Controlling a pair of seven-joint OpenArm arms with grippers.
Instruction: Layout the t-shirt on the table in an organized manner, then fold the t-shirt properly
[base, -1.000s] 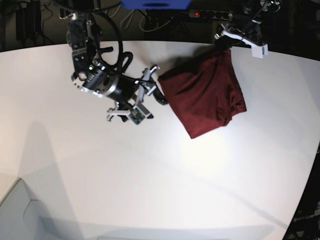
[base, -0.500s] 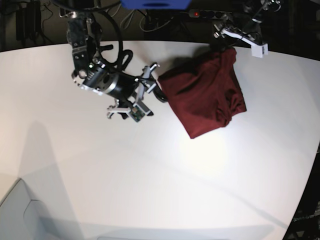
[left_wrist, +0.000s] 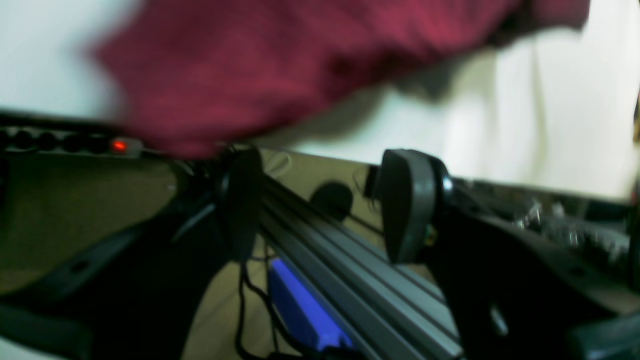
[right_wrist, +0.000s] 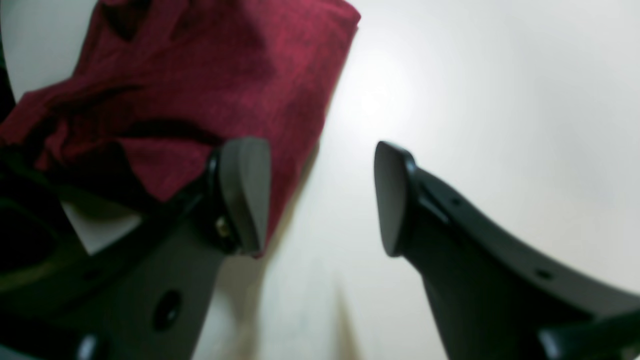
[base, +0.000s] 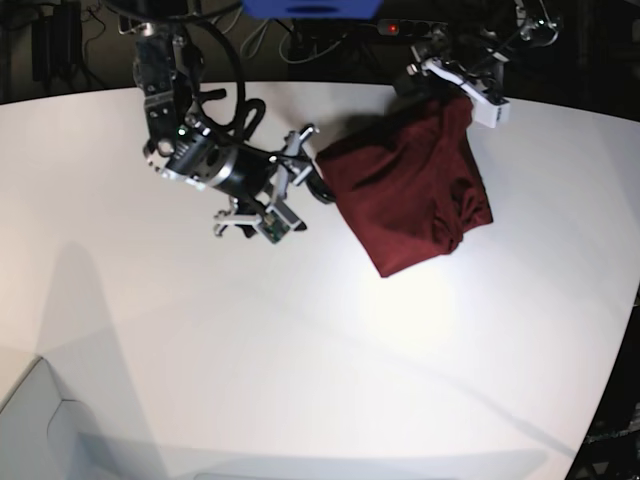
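The t-shirt (base: 410, 190) is a dark red bundle folded into a rough rectangle at the back right of the white table (base: 300, 350). My left gripper (base: 415, 78) hovers at the table's back edge, just behind the shirt's far corner. In the left wrist view it (left_wrist: 322, 205) is open and empty, with the shirt (left_wrist: 260, 65) blurred beyond it. My right gripper (base: 308, 168) sits at the shirt's left edge. In the right wrist view it (right_wrist: 320, 195) is open, its left finger (right_wrist: 245, 190) in front of the shirt's (right_wrist: 225, 75) edge and bare table between the jaws.
A power strip (base: 420, 28) with a red light lies behind the table; it also shows in the left wrist view (left_wrist: 118, 145). A grey aluminium rail (left_wrist: 350, 280) and a blue object (base: 310, 8) sit past the back edge. The table's curved edge runs down the right.
My left gripper has moved left along the back edge, and the shirt's far corner, lifted half a second ago, has dropped back. The right arm has barely moved.
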